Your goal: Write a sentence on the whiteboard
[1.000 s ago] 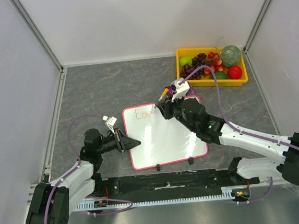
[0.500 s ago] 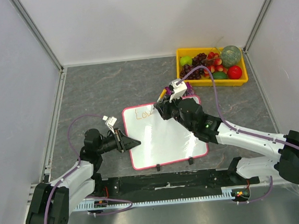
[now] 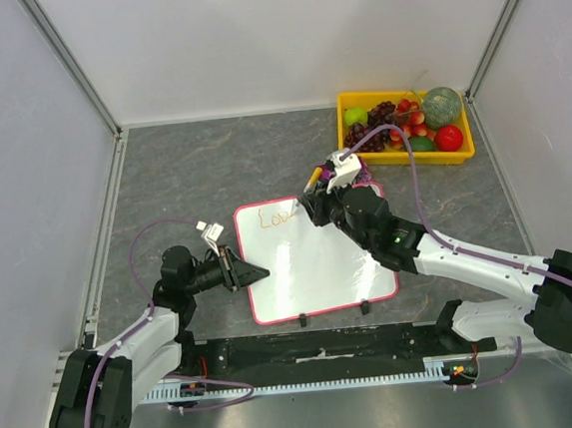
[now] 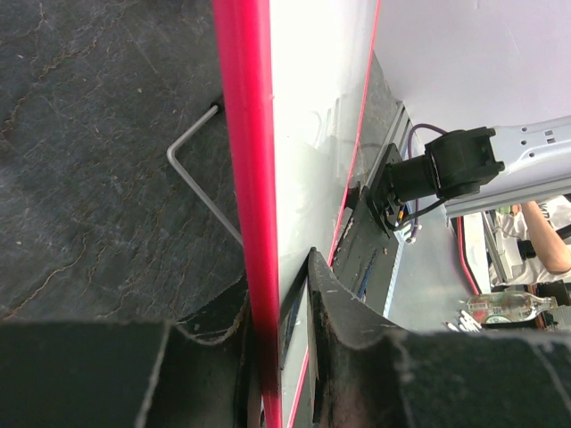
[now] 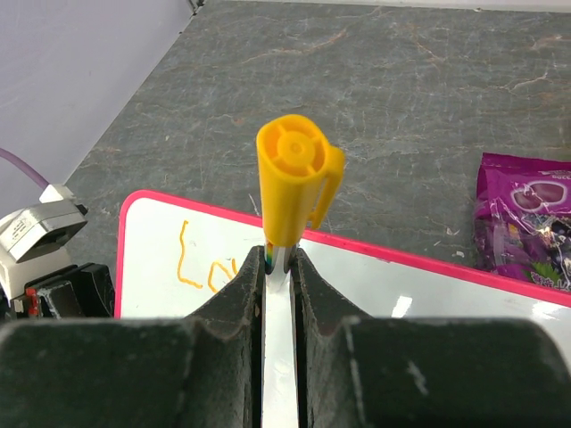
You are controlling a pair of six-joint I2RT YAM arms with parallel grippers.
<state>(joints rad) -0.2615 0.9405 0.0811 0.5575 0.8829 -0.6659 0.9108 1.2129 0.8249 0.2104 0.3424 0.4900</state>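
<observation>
1. The whiteboard (image 3: 315,261) stands propped at a slant on the tabletop (image 3: 211,160).
2. The left hand (image 3: 258,272) grips its left edge.
3. The right hand (image 3: 308,205), at its far edge, clamps a yellow marker (image 5: 294,174).
4. The orange sentence (image 3: 274,215) starts there.

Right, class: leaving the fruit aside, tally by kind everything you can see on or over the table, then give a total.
Robot arms: 2
Whiteboard: 1
Marker: 1
Yellow tray: 1
Purple packet: 1
Total: 6
</observation>
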